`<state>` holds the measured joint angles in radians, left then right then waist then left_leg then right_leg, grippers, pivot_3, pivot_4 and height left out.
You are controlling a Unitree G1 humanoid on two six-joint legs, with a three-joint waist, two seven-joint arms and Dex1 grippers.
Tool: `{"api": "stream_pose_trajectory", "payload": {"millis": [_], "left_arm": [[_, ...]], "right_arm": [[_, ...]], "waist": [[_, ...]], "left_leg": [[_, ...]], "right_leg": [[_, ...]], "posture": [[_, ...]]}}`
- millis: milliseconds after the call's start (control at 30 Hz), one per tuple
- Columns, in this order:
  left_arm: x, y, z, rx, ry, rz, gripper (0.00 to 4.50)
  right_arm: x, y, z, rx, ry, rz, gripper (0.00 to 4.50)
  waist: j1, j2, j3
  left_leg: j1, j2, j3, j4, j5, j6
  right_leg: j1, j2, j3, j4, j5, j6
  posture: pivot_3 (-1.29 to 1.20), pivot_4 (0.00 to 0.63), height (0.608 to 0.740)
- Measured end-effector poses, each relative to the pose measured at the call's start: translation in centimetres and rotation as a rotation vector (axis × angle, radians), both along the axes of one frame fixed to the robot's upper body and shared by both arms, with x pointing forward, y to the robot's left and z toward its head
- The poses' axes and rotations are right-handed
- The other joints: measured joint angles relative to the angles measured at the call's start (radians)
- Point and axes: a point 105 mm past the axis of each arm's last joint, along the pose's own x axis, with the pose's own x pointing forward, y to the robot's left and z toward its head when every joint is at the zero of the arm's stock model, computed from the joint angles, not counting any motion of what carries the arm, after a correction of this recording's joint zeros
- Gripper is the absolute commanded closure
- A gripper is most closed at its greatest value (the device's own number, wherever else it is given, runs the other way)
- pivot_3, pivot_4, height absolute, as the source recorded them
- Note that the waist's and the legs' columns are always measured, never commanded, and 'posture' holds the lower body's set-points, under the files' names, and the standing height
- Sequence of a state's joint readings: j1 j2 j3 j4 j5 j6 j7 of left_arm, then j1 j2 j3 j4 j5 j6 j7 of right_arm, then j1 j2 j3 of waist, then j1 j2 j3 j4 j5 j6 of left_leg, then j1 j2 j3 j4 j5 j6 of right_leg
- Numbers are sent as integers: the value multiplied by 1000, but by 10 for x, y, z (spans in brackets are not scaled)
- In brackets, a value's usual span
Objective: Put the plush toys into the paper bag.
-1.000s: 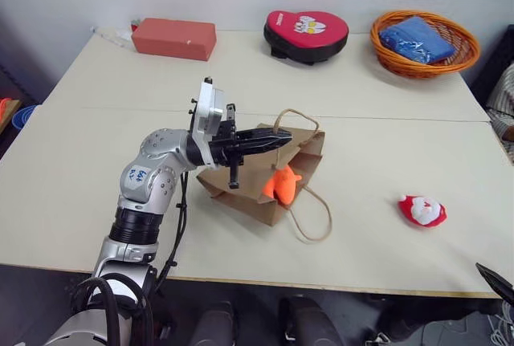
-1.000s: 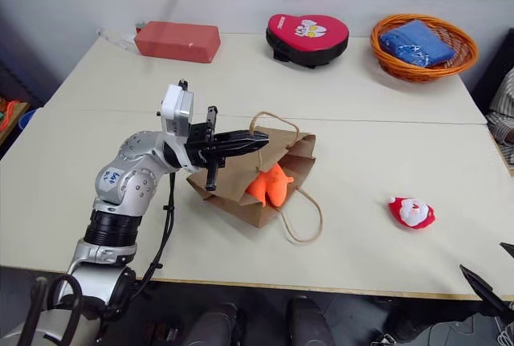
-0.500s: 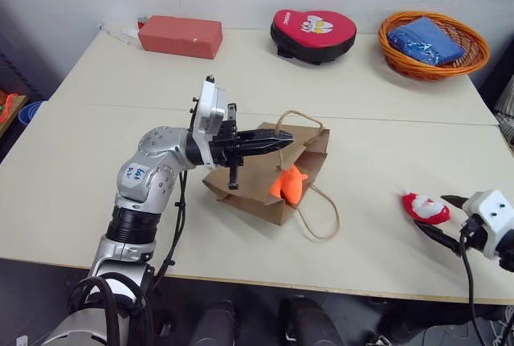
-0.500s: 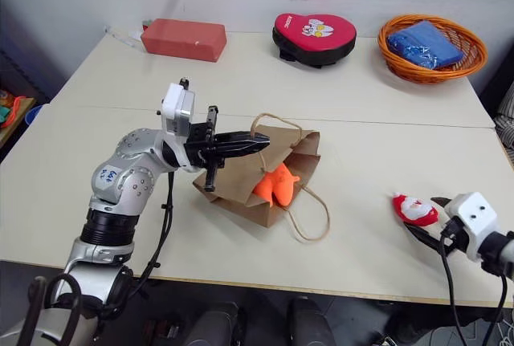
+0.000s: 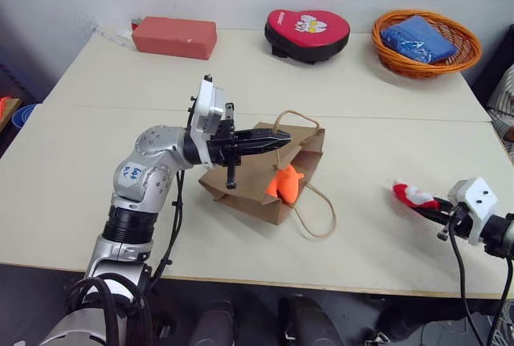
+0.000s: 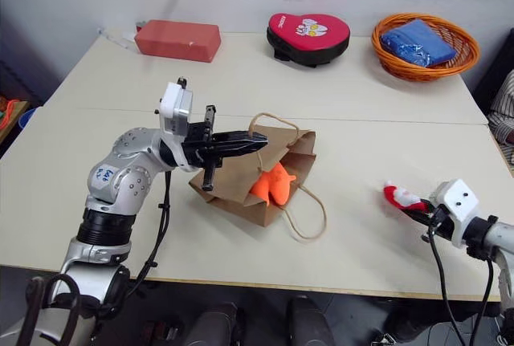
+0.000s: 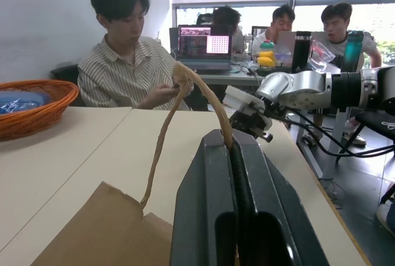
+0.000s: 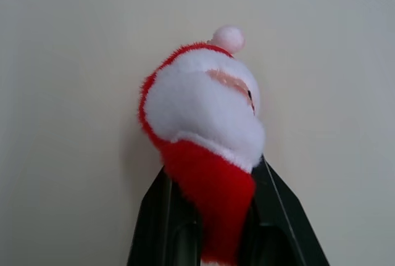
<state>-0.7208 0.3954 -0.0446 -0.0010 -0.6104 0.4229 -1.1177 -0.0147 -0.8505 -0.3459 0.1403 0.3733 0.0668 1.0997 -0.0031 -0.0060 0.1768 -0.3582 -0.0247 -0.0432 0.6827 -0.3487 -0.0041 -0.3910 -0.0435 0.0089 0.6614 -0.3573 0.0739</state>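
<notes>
The brown paper bag (image 5: 255,188) lies on its side at the middle of the table (image 5: 96,145), mouth toward the right. The orange plush toy (image 5: 285,183) sits in that mouth. My left gripper (image 5: 278,139) is shut on the bag's upper cord handle (image 7: 183,91), holding it up. Near the table's right front edge, my right gripper (image 5: 423,204) is shut on the red-and-white Santa plush (image 8: 203,112), which sticks out past its fingers (image 8: 154,216). The bag's other handle loop (image 5: 319,216) lies flat on the table.
At the back stand a red box (image 5: 174,38), a red-and-black heart pad (image 5: 307,34) and an orange basket (image 5: 426,71) holding a blue cloth (image 5: 418,38). Several people (image 7: 126,62) sit beyond the table's right side.
My right gripper came in from the front right edge, reached the Santa plush and shut on it; the plush now sits a little further left. The left arm and bag held still.
</notes>
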Motion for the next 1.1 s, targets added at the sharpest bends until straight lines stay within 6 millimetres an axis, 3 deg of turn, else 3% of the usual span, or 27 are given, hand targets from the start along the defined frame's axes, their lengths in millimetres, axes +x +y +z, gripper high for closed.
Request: {"api": "stream_pose_trajectory", "payload": {"millis": [167, 267, 533, 767, 933, 1067, 1100], "left_arm": [[-3, 2, 7, 4, 7, -39, 4500], [-4, 4, 8, 14, 8, -43, 4500], [-9, 7, 21, -11, -15, -41, 4500], [-10, 8, 18, -9, -3, -32, 4500], [-10, 8, 19, -16, -5, -24, 4500], [-9, 9, 18, -20, -1, -14, 4500], [-9, 9, 17, -20, 1, -13, 4500]], "right_arm": [[6, 89, 46, 150, -29, 245, 4297], [16, 140, 49, 199, -5, 297, 4297], [45, 233, 54, 212, 11, 365, 4297], [51, 255, 35, 78, 81, 415, 4297], [52, 282, 48, 88, 43, 524, 4297], [62, 288, 39, 115, 39, 542, 4297], [63, 289, 35, 119, 41, 555, 3947]], "waist": [[0, 0, 0], [3, 0, 0], [-1, 0, 0], [-3, 0, 0], [-23, 0, 0], [-28, 0, 0], [-28, 0, 0]], "left_leg": [[0, 1, -2, 0, 0, -1], [-3, 1, -3, 0, 0, -1], [-17, -1, -4, 3, 0, -2], [-18, -2, -4, 3, 0, -1], [-18, -2, -4, 2, 1, -2], [-17, -2, -4, 2, 1, -2], [-17, -2, -4, 3, 1, -2]], "right_leg": [[-1, 0, 0, 0, 0, 0], [-3, 0, -1, -1, 0, 0], [-18, -1, -2, 2, 0, 0], [-19, -2, -2, 2, 0, 0], [-19, -1, -2, 3, 0, 0], [-19, -2, -3, 7, 0, 0], [-19, -2, -3, 8, 0, 0]], "posture": [[0, 150, 740], [0, 150, 740], [0, 150, 740], [0, 150, 740], [0, 150, 740], [0, 150, 740], [0, 150, 740]]}}
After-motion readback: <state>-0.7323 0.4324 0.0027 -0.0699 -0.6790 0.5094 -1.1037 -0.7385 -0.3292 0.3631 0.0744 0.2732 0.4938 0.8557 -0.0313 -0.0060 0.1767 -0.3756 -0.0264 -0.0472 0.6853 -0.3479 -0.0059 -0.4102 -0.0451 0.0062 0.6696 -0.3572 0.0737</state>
